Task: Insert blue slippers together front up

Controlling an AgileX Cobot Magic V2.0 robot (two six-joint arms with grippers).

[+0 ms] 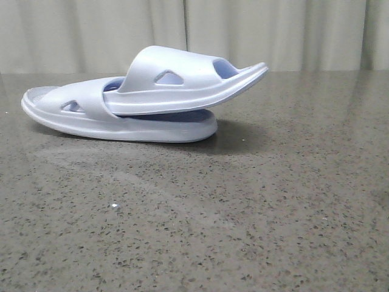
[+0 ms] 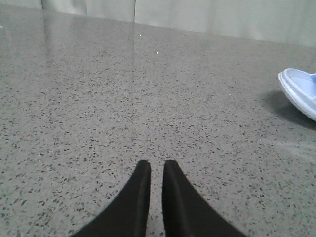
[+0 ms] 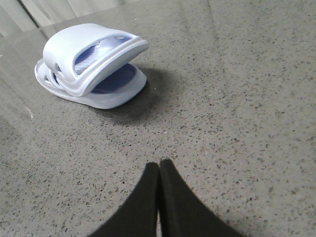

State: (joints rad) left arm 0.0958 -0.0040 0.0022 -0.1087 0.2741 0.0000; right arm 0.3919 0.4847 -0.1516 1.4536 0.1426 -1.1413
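The two blue slippers lie nested on the grey speckled table. The lower slipper lies flat. The upper slipper is pushed under the lower one's strap and slants up to the right, its end raised off the table. The pair also shows in the right wrist view, and one slipper's end shows in the left wrist view. My left gripper is shut to a narrow gap and holds nothing, well away from the slippers. My right gripper is shut and empty, a good way from the pair. Neither gripper shows in the front view.
The speckled table stretches wide in front of and to the right of the slippers. A pale curtain hangs behind the table's far edge.
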